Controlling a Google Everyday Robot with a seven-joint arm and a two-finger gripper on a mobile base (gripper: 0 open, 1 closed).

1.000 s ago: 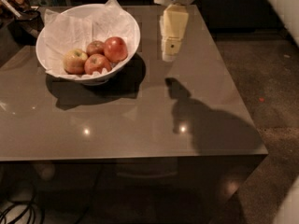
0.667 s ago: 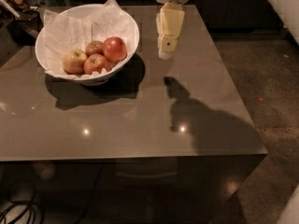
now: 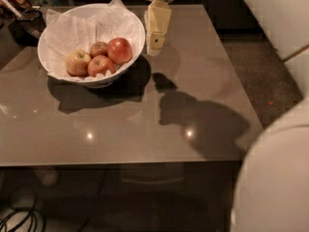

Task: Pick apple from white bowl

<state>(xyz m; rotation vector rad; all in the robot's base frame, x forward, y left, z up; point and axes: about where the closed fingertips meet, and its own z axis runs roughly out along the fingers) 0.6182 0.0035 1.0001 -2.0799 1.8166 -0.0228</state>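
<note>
A: Gripper position?
B: Gripper (image 3: 155,48) hangs over the table (image 3: 145,124) near the far edge, about midway along it, just beside the white bowl (image 3: 46,33) on its right. Open or closed: cannot tell.
A: Apple?
B: Apple (image 3: 119,50) lies in the bowl, which sits toward the far left corner. It rests on crumpled paper (image 3: 72,30), rightmost of four, beside two smaller red apples (image 3: 100,65). A yellow-green apple (image 3: 77,63) is leftmost.

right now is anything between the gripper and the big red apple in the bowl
Only the white bowl's near rim, with its paper lining. The gripper hangs just outside that rim; the apple lies inside it. The other apples sit on its far side.
</note>
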